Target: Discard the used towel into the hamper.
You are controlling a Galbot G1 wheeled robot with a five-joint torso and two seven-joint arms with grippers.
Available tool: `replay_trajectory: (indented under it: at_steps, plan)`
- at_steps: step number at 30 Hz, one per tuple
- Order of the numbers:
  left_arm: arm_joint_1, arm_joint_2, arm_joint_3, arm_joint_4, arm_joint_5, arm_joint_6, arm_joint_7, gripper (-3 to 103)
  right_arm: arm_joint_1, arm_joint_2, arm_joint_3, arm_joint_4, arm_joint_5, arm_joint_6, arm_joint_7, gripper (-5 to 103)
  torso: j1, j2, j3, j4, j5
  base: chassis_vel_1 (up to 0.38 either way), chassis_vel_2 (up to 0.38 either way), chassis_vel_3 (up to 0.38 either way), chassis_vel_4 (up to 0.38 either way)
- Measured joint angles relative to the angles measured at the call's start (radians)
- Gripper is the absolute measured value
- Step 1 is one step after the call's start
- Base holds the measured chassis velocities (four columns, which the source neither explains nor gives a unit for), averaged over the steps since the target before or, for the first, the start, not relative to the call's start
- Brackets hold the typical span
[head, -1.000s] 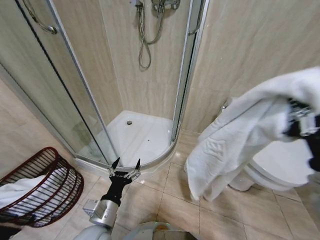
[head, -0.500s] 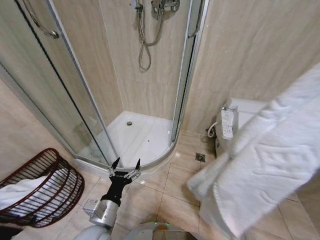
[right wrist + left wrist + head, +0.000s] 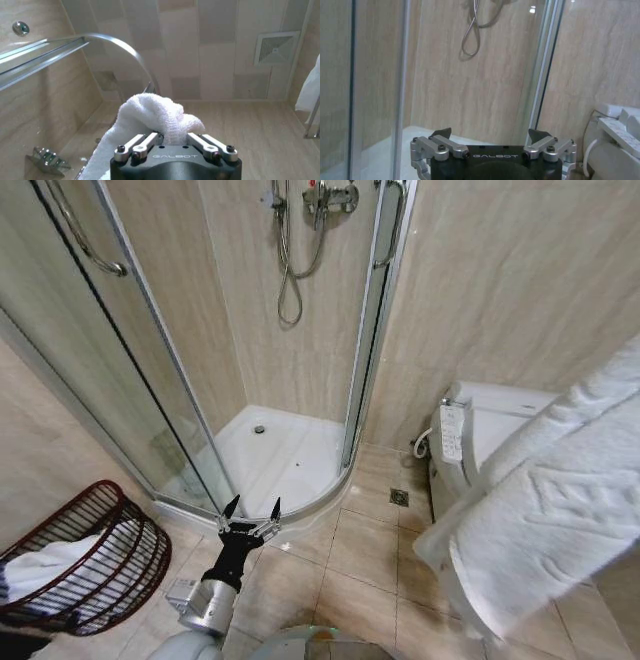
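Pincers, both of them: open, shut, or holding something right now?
Left pincer: open, empty, low in front of the shower door.
Right pincer: shut on the white towel, held up on the robot's right.

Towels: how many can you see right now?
2. One white towel hangs at the right, pinched by the right gripper. Another lies in the hamper; more may be underneath.

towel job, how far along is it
Done: the right gripper is shut on the white towel, which hangs in the air in front of the toilet. Left: carrying it across to the hamper on the floor at the robot's left. The left gripper is open, idle.
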State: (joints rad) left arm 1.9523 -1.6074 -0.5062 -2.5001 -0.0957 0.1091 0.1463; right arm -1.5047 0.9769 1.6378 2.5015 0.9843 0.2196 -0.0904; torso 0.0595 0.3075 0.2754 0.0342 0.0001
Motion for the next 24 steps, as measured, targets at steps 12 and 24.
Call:
replay_trajectory:
  at_steps: [12,24]
  plan:
    - [0.0,0.0,0.0,0.0,0.0,0.0,0.0,100,0.011,-0.033,0.001,-0.001,0.007,0.005,0.009,13,0.016,0.05,0.035,0.0002,-0.0001,0.0,0.0,0.0,0.0]
    - [0.0,0.0,0.0,0.0,0.0,0.0,0.0,100,0.011,-0.037,0.022,-0.001,0.018,0.011,0.01,13,0.034,0.098,0.064,0.0001,-0.0001,0.0,0.0,0.0,0.0]
